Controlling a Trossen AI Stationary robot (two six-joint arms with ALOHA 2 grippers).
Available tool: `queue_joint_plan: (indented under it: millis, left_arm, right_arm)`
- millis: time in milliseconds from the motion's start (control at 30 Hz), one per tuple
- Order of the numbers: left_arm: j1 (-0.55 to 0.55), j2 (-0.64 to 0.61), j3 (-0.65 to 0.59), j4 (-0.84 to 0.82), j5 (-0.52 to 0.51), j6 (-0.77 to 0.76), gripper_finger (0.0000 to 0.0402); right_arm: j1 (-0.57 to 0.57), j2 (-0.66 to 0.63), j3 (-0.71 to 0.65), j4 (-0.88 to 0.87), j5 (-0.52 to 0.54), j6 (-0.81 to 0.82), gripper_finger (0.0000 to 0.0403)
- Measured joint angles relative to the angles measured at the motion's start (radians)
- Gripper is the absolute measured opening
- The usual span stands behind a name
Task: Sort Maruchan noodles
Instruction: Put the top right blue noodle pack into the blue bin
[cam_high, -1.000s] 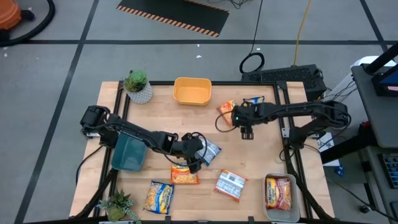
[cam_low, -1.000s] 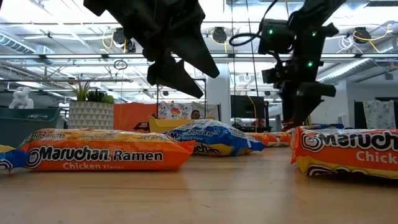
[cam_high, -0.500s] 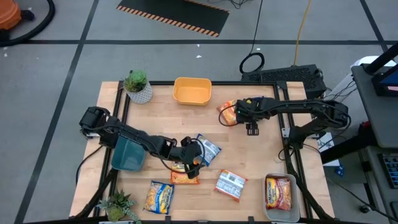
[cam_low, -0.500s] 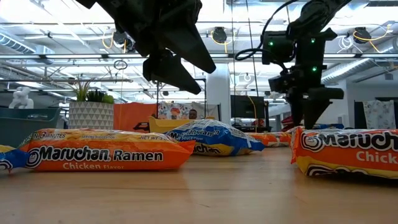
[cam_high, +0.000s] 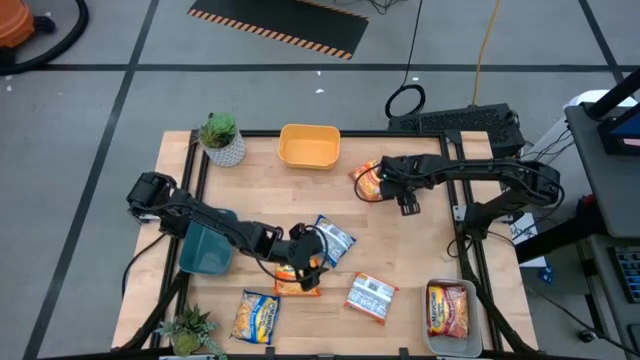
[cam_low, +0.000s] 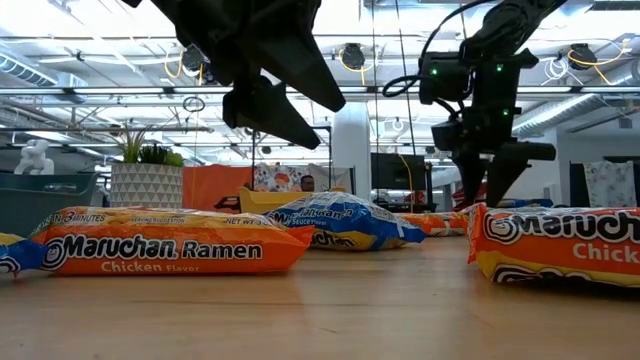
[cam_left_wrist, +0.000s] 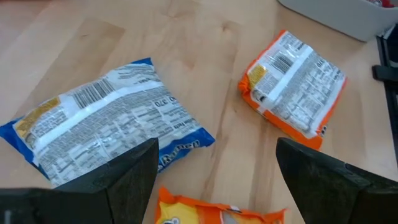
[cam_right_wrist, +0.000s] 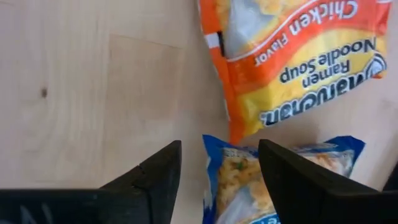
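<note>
step: picking stage, both arms lined up on packets, nothing lifted yet (my read)
left gripper (cam_high: 308, 262): mid-table, low over the front cluster; fingers (cam_left_wrist: 134, 171) spread wide, nothing between them; hangs clear of the packets in the low view
left target: likely the orange packet (cam_high: 296, 281) right under it, its edge shows between the fingers in the left wrist view; could also be the blue packet (cam_high: 334, 240) just beside
right gripper (cam_high: 384, 178): far right side of the table, over the back pair; fingers (cam_right_wrist: 155, 177) apart, holding nothing
right target: blue back packet (cam_right_wrist: 273, 180) sits between its fingers in the right wrist view, touching the orange back packet (cam_high: 366, 181)
next move, left: drop straight down, straddle one packet only, close on its short sides
next move, right: lower and pinch the blue one without dragging its orange neighbour along
risk: crinkly wrapper may slip or buckle under a thin pinch
packets, look: flat rectangular plastic, orange/yellow "Chicken Flavor" fronts, blue/white ones, white printed backs with barcodes
packets, where: front-left blue/yellow one (cam_high: 254, 315) lying alone; face-down orange one (cam_high: 371, 297) front centre; red one (cam_high: 447, 309) already in the grey bin (cam_high: 430, 335) at the front right corner
bins: yellow bin (cam_high: 309, 146) at the back, looks empty; teal bin (cam_high: 207, 247) at the left, partly under the left arm, contents unclear
progress: early, most packets loose on the table (cam_high: 260, 190)
</note>
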Motion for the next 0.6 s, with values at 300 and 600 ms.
queue_joint_plan:
  millis: [300, 600]
  left_arm:
    - [0.002, 0.000, 0.000, 0.001, -0.001, 0.006, 0.0328]
    - [0.005, 0.000, 0.000, 0.024, -0.001, 0.032, 0.0328]
  right_arm:
    - [0.000, 0.001, -0.088, 0.042, 0.041, -0.030, 0.0177]
    - [0.001, 0.001, -0.127, 0.082, 0.118, -0.033, 0.0097]
